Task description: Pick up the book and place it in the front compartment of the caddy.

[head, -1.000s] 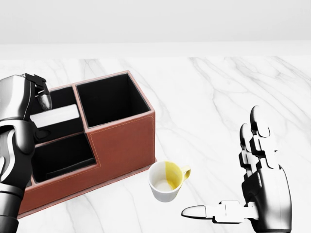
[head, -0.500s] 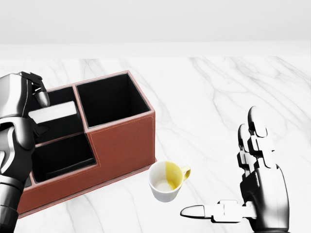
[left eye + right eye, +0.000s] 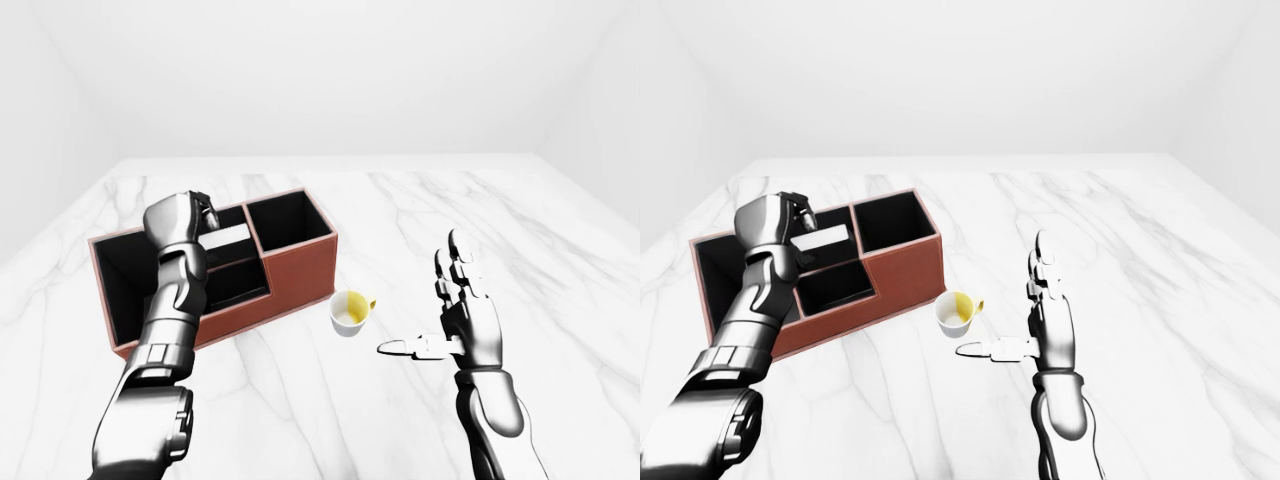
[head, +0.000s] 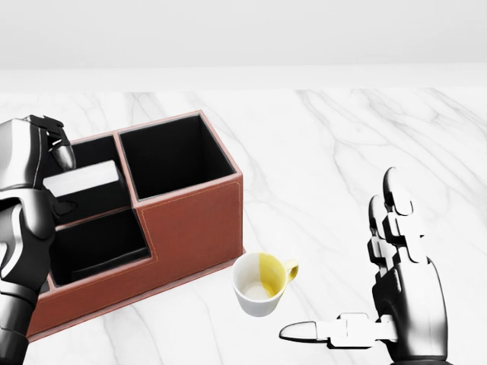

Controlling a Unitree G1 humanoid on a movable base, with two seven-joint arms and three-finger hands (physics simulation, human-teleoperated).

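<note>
Head view shows the book (image 4: 84, 179), a pale slab pinched in the fingers of the left hand (image 4: 34, 163), poised over a middle slot of the brown caddy (image 4: 190, 243). Placement is the step in hand, I judge; next, lower it into the right slot and let go. Beside the mug (image 4: 259, 285), the right hand (image 4: 396, 304) hangs spread and empty.
</note>
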